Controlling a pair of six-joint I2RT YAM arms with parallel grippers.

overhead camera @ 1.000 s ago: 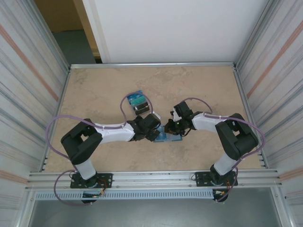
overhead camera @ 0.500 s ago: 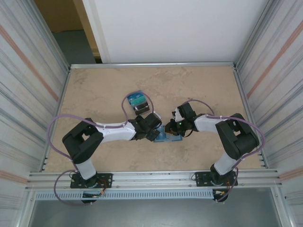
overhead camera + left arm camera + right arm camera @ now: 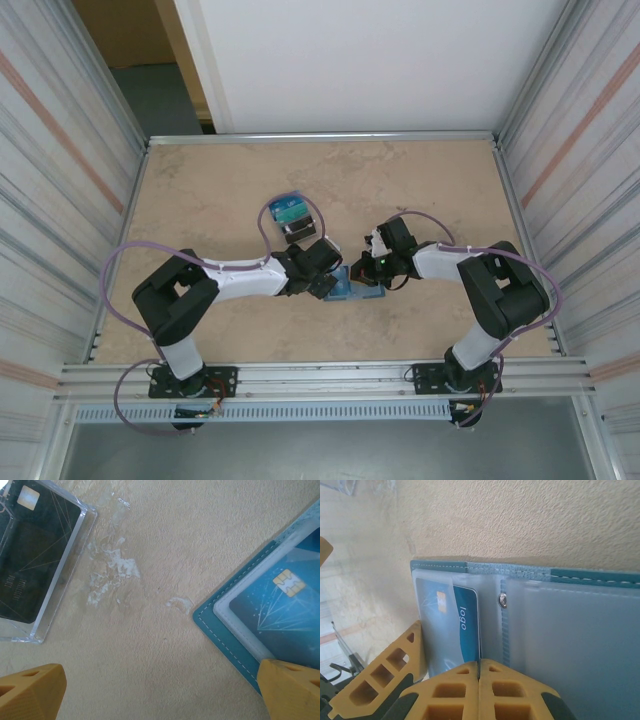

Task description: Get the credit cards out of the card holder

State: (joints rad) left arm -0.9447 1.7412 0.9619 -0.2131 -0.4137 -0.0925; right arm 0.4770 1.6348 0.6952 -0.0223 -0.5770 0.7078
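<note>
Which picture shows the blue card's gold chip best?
Left wrist: the card is close, sharp, chip clear. Right wrist shows it partly behind a cloudy pocket. Top view: too small to make out.

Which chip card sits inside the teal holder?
The bright blue card, at right in the left wrist view; the dark card lies in a clear case instead.

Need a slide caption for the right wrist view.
Right claw shut at the blue card's edge in the open holder.
</note>
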